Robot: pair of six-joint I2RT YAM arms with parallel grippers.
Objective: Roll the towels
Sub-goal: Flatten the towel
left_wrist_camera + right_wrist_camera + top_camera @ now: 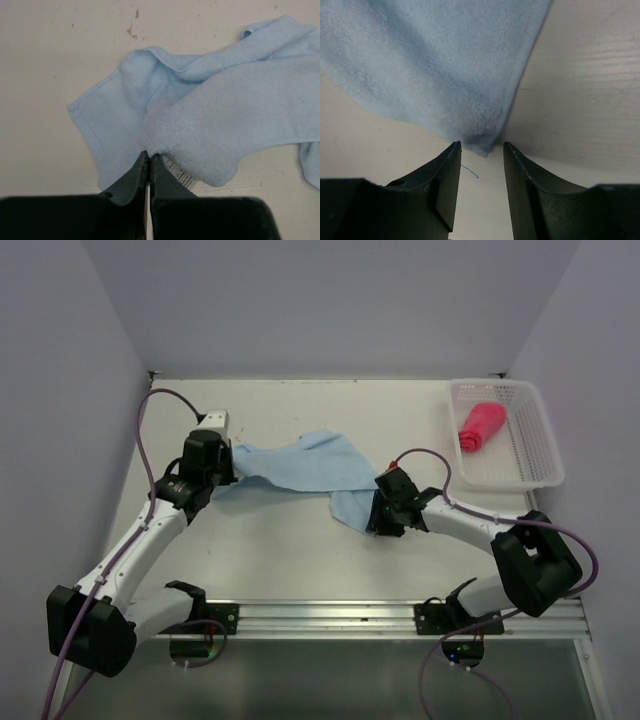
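Roughly half done, I judged: the red towel (481, 426) lay rolled in the basket (540, 440) beyond the right pincer (481, 146), which stood released at a corner of the blue towel (300, 468), unrolled on the surface (300, 560), its other end clenched in the left pincer (150, 157).

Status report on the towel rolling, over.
Left gripper shut on blue towel edge. Right gripper open, towel corner at its fingertips. That towel crumpled, unrolled; red-pink towel rolled in basket. Nothing in the way.
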